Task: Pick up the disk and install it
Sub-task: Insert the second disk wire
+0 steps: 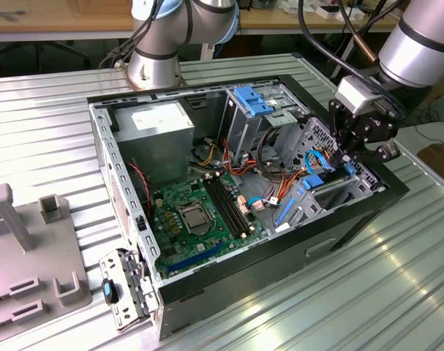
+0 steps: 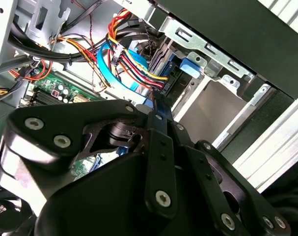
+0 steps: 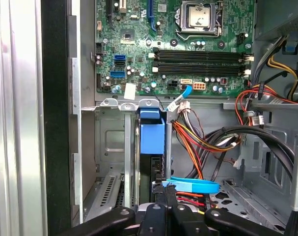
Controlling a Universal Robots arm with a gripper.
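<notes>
The disk (image 3: 152, 135) stands on edge in the drive bay at the end of the open computer case (image 1: 126, 183) on the exterior view's right. In the first wrist view its bright blue carrier end faces the motherboard, with the dark body behind it. The second wrist view has its blue carrier (image 2: 174, 73) among the cables. My gripper (image 1: 347, 157) hangs over that bay. Its fingers (image 3: 167, 196) are shut into one narrow bar, and the gripper tip (image 2: 157, 105) is at the disk's near end. I cannot tell whether the fingers pinch any part of it.
Red, yellow and orange power wires (image 3: 198, 142) and a flat blue data cable (image 3: 193, 186) crowd the bay beside the disk. The motherboard (image 1: 200, 212) and the power supply (image 1: 152, 131) fill the rest of the case. A grey fixture (image 1: 31, 256) lies at the exterior view's left.
</notes>
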